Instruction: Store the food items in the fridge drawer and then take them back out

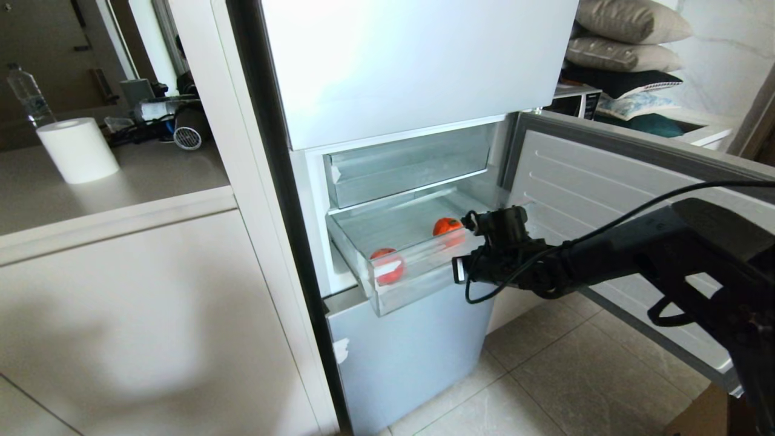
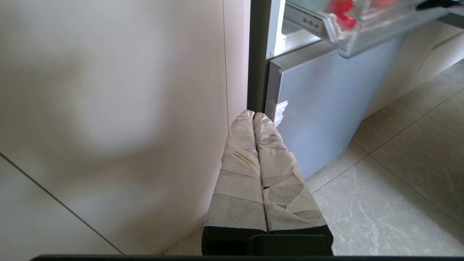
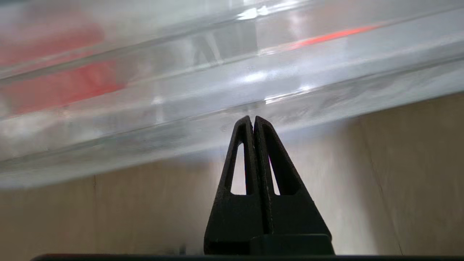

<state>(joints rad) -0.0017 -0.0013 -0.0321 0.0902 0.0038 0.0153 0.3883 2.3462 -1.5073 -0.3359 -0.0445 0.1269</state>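
The fridge drawer (image 1: 418,281) is a clear plastic bin pulled out of the open middle compartment. Two small round red food items lie in it: one (image 1: 387,266) behind the front wall at the left, one (image 1: 447,227) further back on the right. My right gripper (image 1: 459,270) reaches in from the right to the drawer's front right corner. In the right wrist view its black fingers (image 3: 253,117) are shut and empty, tips at the lower edge of the clear wall (image 3: 253,79), with a red blur (image 3: 61,87) behind it. My left gripper (image 2: 253,115), with taped fingers, hangs shut and low beside the cabinet.
The compartment's door (image 1: 605,200) stands open to the right, behind my right arm. A shallower clear tray (image 1: 405,163) sits above the drawer, and a blue-grey door panel (image 1: 412,351) is below. A counter (image 1: 151,175) on the left holds a paper roll (image 1: 79,150) and a bottle (image 1: 27,94).
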